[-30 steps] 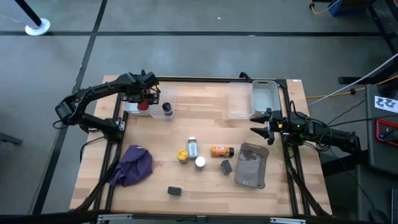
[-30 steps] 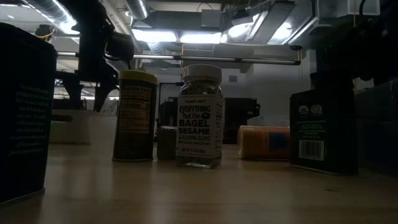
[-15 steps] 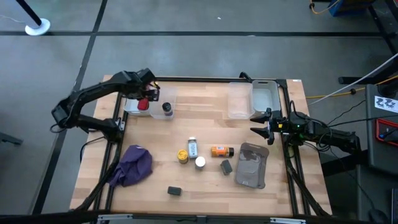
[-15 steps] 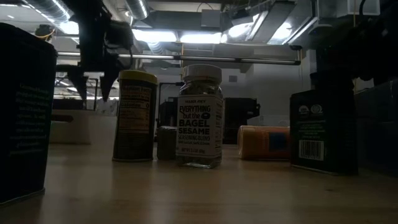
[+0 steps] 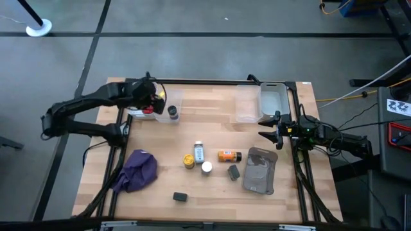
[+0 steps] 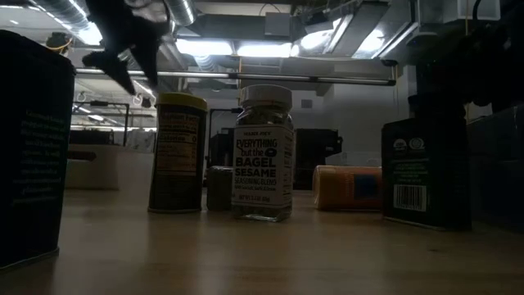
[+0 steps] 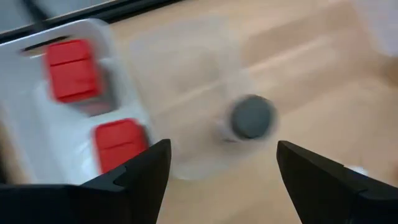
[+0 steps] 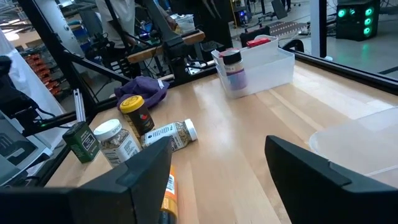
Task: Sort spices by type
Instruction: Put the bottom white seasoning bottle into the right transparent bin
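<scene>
My left gripper (image 5: 153,100) hangs open and empty above the far-left bins, high in the low view (image 6: 123,51). Beyond its left finger the left wrist view shows two red cubes (image 7: 73,78) lying in a white bin (image 7: 37,118) and, between the fingers, a dark-lidded jar (image 7: 252,117) standing in a clear bin. A yellow-lidded jar (image 5: 188,160), a lying white-capped bottle (image 5: 198,151), an upright one (image 5: 207,167), an orange bottle (image 5: 228,156) and two dark grey blocks (image 5: 234,171) rest mid-table. My right gripper (image 5: 270,127) waits open at the right edge.
A purple cloth (image 5: 138,170) lies near the left edge and a flat grey pouch (image 5: 260,170) near the right. A clear bin (image 5: 247,102) and a white bin (image 5: 275,99) stand at the far right. Bare wood lies between the far bins.
My left gripper has risen from just over the white bin to well above it and has tipped; the arm has drawn back toward the table's left edge. The red cubes and the jar stay in their bins.
</scene>
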